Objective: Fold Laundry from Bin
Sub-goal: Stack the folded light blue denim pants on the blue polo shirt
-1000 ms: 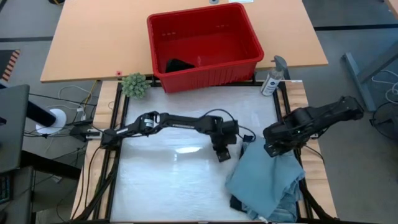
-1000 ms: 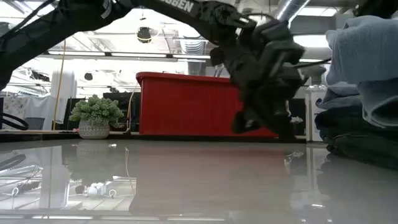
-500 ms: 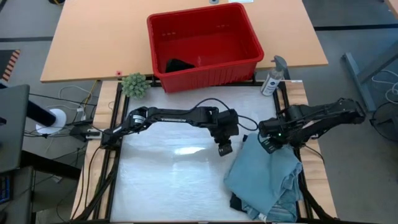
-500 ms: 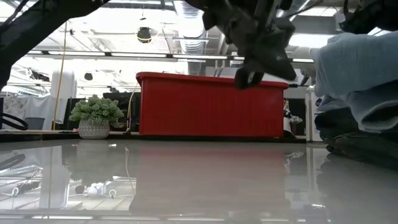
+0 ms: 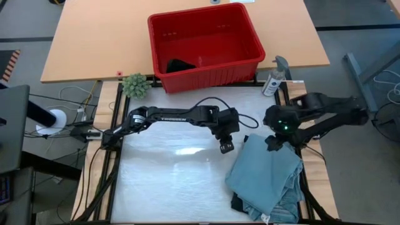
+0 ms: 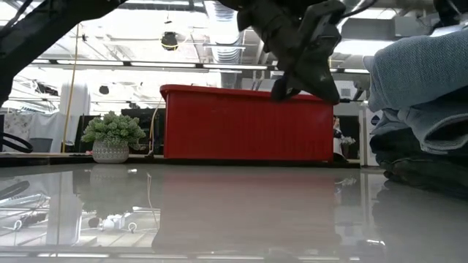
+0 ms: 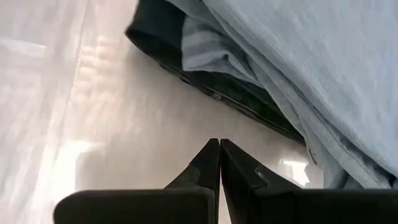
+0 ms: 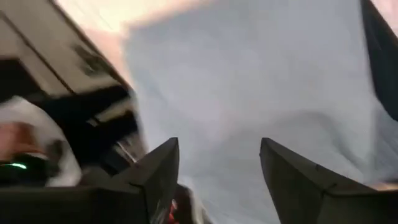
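Observation:
The laundry is a folded pile (image 5: 265,178) at the table's right near corner, with a light blue piece on top of dark trousers (image 7: 205,87) and a striped shirt. The red bin (image 5: 250,37) stands beyond the far edge and has a small black item (image 5: 180,64) on its floor. My left gripper (image 5: 225,147) hangs shut above the bare table, just left of the pile's far corner. My right gripper (image 5: 273,142) stands open over the pile's far edge, with the light blue cloth (image 8: 261,81) below its fingers.
A small potted plant (image 5: 135,85) stands at the table's far left corner and a spray bottle (image 5: 275,78) at its far right corner. The glossy white table top (image 5: 175,181) lies bare left of the pile. The bin (image 6: 245,124) shows behind my left gripper (image 6: 307,80) in the low view.
My left gripper has risen well clear of the table, staying shut, and tipped its fingers. My right gripper has come off the light blue cloth's far edge, rolled and risen. The top piece has sunk a little onto the pile.

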